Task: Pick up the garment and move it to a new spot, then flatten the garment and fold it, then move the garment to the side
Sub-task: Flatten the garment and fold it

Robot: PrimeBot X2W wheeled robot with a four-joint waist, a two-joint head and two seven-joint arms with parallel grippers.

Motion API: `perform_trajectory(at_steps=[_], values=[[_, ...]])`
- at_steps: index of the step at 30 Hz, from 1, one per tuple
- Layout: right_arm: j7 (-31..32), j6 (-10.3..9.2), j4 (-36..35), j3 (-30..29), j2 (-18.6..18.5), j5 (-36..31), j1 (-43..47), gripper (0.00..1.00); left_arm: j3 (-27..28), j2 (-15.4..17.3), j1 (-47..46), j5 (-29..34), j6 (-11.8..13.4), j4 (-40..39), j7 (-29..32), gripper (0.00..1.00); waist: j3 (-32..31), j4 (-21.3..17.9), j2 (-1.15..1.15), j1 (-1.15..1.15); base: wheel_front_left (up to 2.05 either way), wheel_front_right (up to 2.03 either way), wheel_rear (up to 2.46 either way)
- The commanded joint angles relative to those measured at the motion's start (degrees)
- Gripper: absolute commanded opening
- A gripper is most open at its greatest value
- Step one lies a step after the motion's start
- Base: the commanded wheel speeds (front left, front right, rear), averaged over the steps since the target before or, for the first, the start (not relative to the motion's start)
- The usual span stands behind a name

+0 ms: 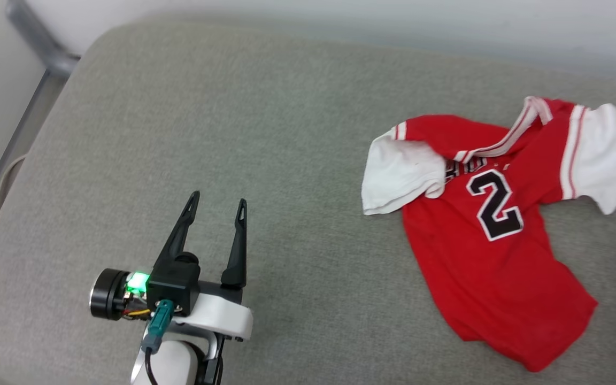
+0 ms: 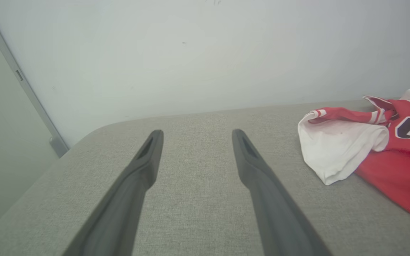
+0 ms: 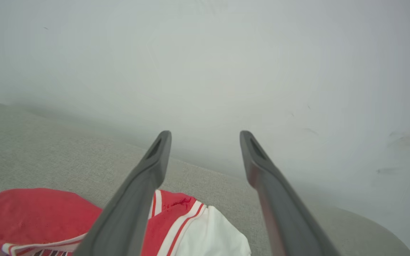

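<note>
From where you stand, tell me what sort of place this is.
Probably a plain indoor room, perhaps a test space set up like a bedroom. A grey fabric-covered pad, like a mattress with rounded corners, stands against a bare white wall, and a red jersey shirt lies rumpled on it.

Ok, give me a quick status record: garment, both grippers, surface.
garment: red jersey shirt with white sleeves, rumpled, one sleeve folded over the chest lettering, not flattened
surface: grey fabric cushion, shirt lies toward its right side
left gripper: open, empty, apart from the shirt
right gripper: open, nothing between fingers, beside the other white sleeve
</note>
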Motion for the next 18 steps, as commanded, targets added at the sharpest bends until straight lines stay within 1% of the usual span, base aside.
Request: perform_trajectory(at_steps=[1,3,6,11,13,18], values=[[-1.6,-0.08,-1.4,-0.9,1.3,1.2,1.7,1.0,0.4,0.4,1.0,-0.2,-0.1,0.0,-0.1,1.0,-2.9,-2.6,0.0,0.0,0.0,0.0,0.0],[-3.7,-0.08,-3.6,-2.5,3.6,3.1,4.9,1.0,1.0,0.4,1.3,-0.4,-0.3,-0.2,-0.1,1.0,-4.1,-3.6,0.0,0.0,0.0,0.0,0.0],[-6.6,-0.07,-8.7,-3.0,6.2,4.6,10.0,1.0,1.8,0.3,2.2,-0.9,-0.5,-0.1,-0.1,1.0,-5.8,-5.1,0.0,0.0,0.0,0.0,0.0],[-9.8,-0.07,-17.4,-5.9,10.6,6.3,19.2,1.0,2.7,0.0,3.6,-1.3,-1.2,-0.2,-0.1,1.0,-7.6,-7.3,0.0,0.0,0.0,0.0,0.0],[-10.8,-0.06,-21.0,-5.9,10.9,4.3,22.8,1.0,2.8,-0.2,4.2,-1.4,-1.7,-0.2,-0.1,1.0,-8.0,-8.0,0.0,0.0,0.0,0.0,0.0],[-12.6,-0.06,-27.6,-8.7,14.7,3.8,31.7,1.0,2.5,-0.8,6.0,-2.1,-2.8,0.8,-0.1,1.0,-9.4,-9.1,0.0,0.0,0.0,0.0,0.0]])
